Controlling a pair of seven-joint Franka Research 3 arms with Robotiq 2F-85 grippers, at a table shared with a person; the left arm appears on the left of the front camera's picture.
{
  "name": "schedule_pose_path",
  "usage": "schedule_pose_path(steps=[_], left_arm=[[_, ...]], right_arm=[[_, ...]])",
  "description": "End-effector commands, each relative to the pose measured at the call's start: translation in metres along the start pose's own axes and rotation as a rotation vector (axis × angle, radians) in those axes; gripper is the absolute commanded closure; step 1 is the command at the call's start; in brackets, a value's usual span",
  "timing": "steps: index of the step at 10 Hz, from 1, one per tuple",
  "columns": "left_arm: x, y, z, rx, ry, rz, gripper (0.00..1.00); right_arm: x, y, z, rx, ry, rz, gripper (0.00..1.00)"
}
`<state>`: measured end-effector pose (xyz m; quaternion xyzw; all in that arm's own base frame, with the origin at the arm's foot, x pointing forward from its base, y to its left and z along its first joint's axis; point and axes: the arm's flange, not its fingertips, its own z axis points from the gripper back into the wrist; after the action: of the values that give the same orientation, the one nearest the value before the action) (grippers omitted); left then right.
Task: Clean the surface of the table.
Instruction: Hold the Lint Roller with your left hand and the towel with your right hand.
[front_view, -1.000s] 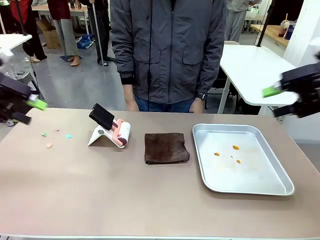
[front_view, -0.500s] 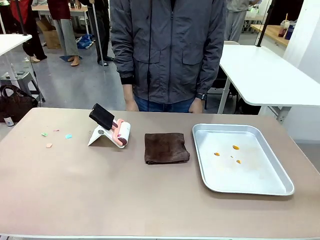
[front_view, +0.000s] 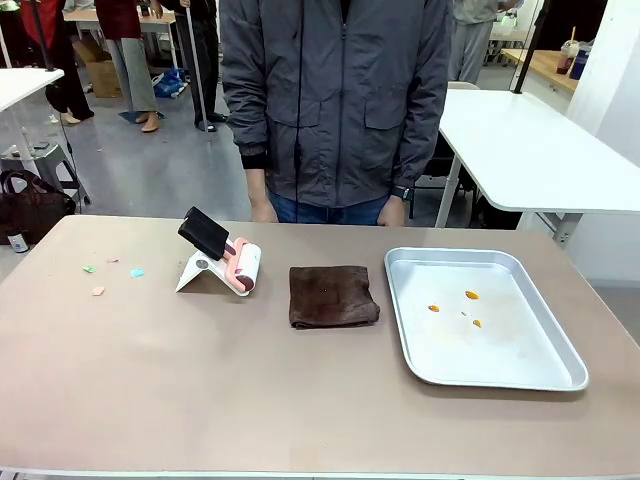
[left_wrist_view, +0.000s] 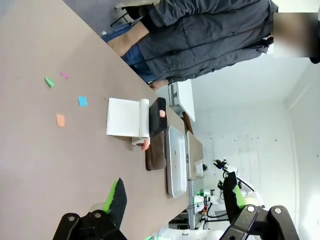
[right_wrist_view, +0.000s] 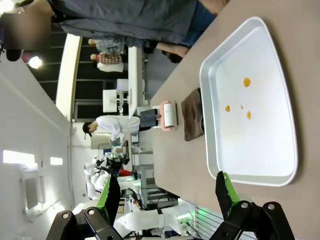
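Front view: the desk (front_view: 150, 380) spans the frame. It looks rigid and smooth, something to wipe rather than grip. The soft brown cloth (front_view: 333, 296) at centre could be pinched by an edge. Paper scraps (front_view: 100, 290) lie at 9 o'clock. A second ago both grippers showed at the side edges; they have since drawn back.

Left wrist view: the left gripper (left_wrist_view: 175, 196) has its fingers spread, with the desk at 10 o'clock.

Right wrist view: the right gripper (right_wrist_view: 167, 192) has its fingers spread, with the tray (right_wrist_view: 260, 145) at 3 o'clock.

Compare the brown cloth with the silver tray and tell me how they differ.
The brown cloth is dark, soft and folded; the silver tray is shiny, rigid and rimmed. The tray is clearly larger than the cloth. The tray holds a few orange bits; the cloth carries nothing. Both lie flat on the table, side by side without touching.
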<state>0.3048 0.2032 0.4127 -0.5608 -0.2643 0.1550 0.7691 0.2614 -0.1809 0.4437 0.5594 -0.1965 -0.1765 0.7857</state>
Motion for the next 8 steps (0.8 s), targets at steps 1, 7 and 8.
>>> schedule_pose_path(steps=[1, 7, 8], left_arm=[[0.0022, -0.0045, 0.0018, -0.005, 0.023, -0.034, 0.0], [0.0023, -0.0064, -0.0004, 0.003, 0.017, -0.013, 0.0], [0.0108, -0.0099, 0.0004, 0.06, 0.02, -0.004, 0.0]], right_arm=[[-0.0005, 0.0151, -0.0017, -0.001, 0.006, 0.032, 0.0], [-0.0022, 0.0133, -0.0024, -0.025, 0.016, 0.016, 0.0], [-0.0054, 0.0207, -0.0106, -0.105, -0.036, 0.035, 0.0]])
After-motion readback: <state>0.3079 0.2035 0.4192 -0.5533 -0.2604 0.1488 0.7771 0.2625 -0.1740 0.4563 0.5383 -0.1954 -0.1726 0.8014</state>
